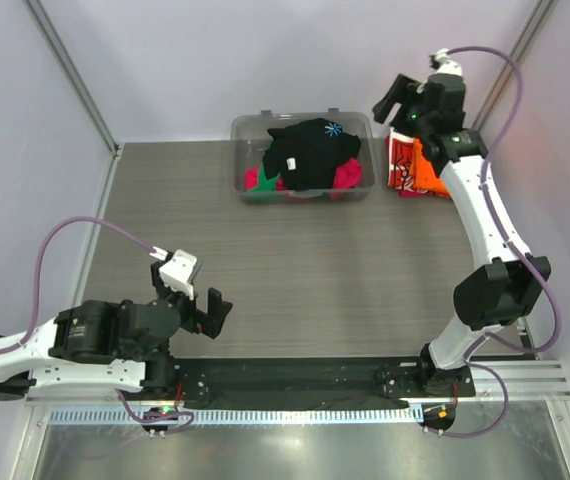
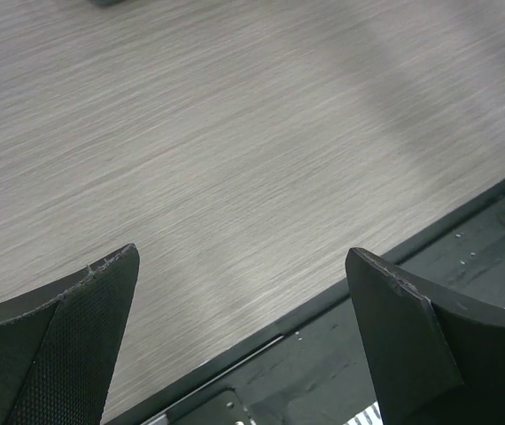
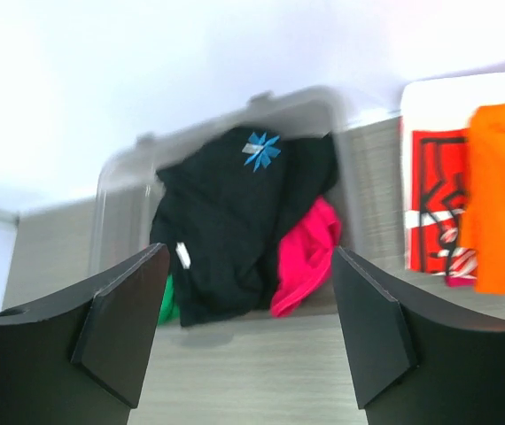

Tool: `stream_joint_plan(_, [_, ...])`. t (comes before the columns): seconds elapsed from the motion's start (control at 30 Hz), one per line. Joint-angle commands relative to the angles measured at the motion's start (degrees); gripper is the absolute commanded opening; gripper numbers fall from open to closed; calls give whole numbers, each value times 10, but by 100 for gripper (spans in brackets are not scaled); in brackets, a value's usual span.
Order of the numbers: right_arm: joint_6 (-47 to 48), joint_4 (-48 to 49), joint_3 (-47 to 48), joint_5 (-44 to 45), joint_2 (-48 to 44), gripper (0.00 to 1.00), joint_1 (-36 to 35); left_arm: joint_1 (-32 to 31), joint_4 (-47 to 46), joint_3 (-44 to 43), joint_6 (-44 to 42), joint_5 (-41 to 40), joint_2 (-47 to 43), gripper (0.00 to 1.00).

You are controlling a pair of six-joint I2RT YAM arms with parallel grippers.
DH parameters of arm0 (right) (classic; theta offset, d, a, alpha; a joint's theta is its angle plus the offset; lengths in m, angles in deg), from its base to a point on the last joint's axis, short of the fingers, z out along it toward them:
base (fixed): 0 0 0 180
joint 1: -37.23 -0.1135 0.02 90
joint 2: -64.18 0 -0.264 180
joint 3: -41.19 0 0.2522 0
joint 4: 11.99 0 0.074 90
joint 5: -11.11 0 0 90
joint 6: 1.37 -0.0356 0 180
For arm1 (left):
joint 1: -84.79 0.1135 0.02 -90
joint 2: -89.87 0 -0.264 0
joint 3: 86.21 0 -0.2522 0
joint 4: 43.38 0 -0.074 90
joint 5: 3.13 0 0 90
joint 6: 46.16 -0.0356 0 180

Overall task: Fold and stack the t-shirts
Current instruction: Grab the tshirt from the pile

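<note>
A black t-shirt (image 1: 310,150) with a light-blue starburst print lies heaped on top in the clear bin, over a magenta t-shirt (image 1: 350,178). In the right wrist view the black t-shirt (image 3: 235,221), the magenta one (image 3: 310,257) and a bit of a green one (image 3: 168,301) all show. Right of the bin an orange t-shirt (image 1: 427,172) lies folded on a red-and-white printed one (image 1: 402,162). My right gripper (image 1: 390,100) is open and empty, raised at the far right above the stack. My left gripper (image 1: 190,300) is open and empty, raised over the table at the near left.
The clear plastic bin (image 1: 250,125) stands at the back middle against the wall. White walls close in the back and sides. A black rail (image 2: 323,372) runs along the table's near edge, under my left gripper (image 2: 242,252).
</note>
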Motion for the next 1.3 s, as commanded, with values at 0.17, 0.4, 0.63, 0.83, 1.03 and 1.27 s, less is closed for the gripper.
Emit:
stream_joint_plan(0.17, [91, -26, 21, -16, 116, 81, -137, 0, 140, -60, 123, -114, -29, 100])
stream_joint_plan(0.4, [98, -75, 135, 23, 266, 81, -200, 0, 118, -32, 106, -127, -81, 100])
stream_joint_plan(0.63, [114, -102, 216, 100, 375, 81, -238, 0, 114, -34, 98, -118, -50, 100])
stream_joint_plan(0.83, [127, -128, 258, 141, 414, 69, -251, 0, 116, -38, 97, -115, -16, 100])
stream_joint_plan(1.03, [136, -135, 238, 161, 385, 1, -255, 0, 119, -35, 104, -122, -41, 100])
stream_joint_plan(1.27, [118, -157, 356, 69, 288, 1, -258, 2, 136, -36, 123, -135, -63, 100])
